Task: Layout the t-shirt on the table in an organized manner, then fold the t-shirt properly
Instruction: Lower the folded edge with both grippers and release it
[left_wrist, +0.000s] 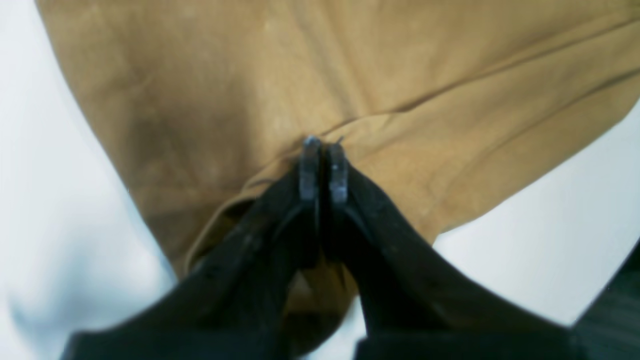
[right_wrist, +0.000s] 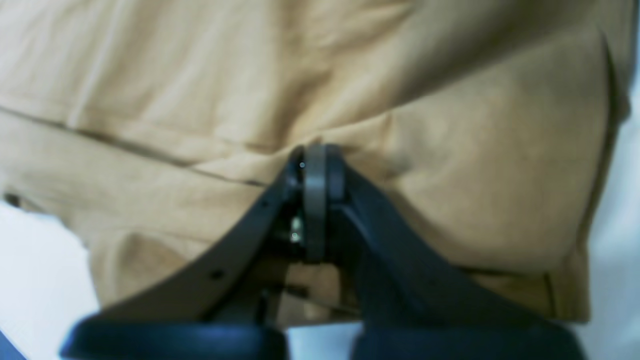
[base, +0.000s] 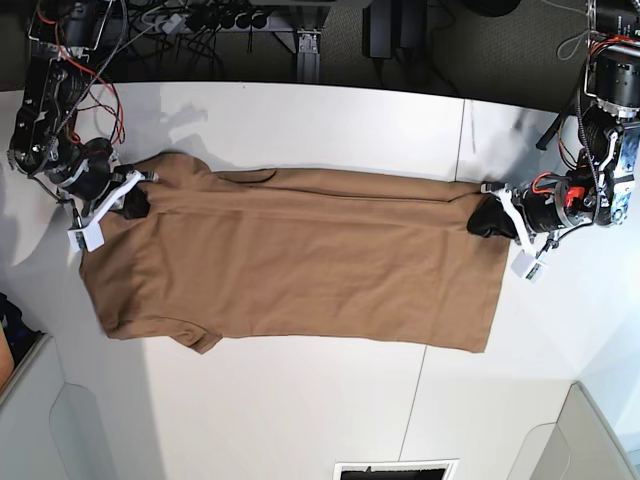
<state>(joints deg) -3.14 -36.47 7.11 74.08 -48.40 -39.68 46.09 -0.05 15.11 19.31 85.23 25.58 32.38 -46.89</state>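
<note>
The tan-brown t-shirt (base: 300, 250) lies stretched sideways across the white table (base: 290, 400), sleeve end at the base view's left and hem at its right. My left gripper (base: 487, 216) is at the upper hem corner. In the left wrist view its jaws (left_wrist: 324, 150) are shut, pinching a folded edge of the cloth (left_wrist: 225, 75). At the shoulder on the other side, my right gripper (base: 135, 203) is also shut, with fabric (right_wrist: 475, 175) bunched at its tips (right_wrist: 316, 155). One sleeve (base: 195, 338) pokes out at the lower left.
A thin dark seam (base: 464, 130) crosses the table near the hem end. Cables and equipment (base: 200, 20) sit beyond the far edge. Grey panels (base: 40, 420) flank the near corners, and a dark slot (base: 395, 470) sits in the front edge.
</note>
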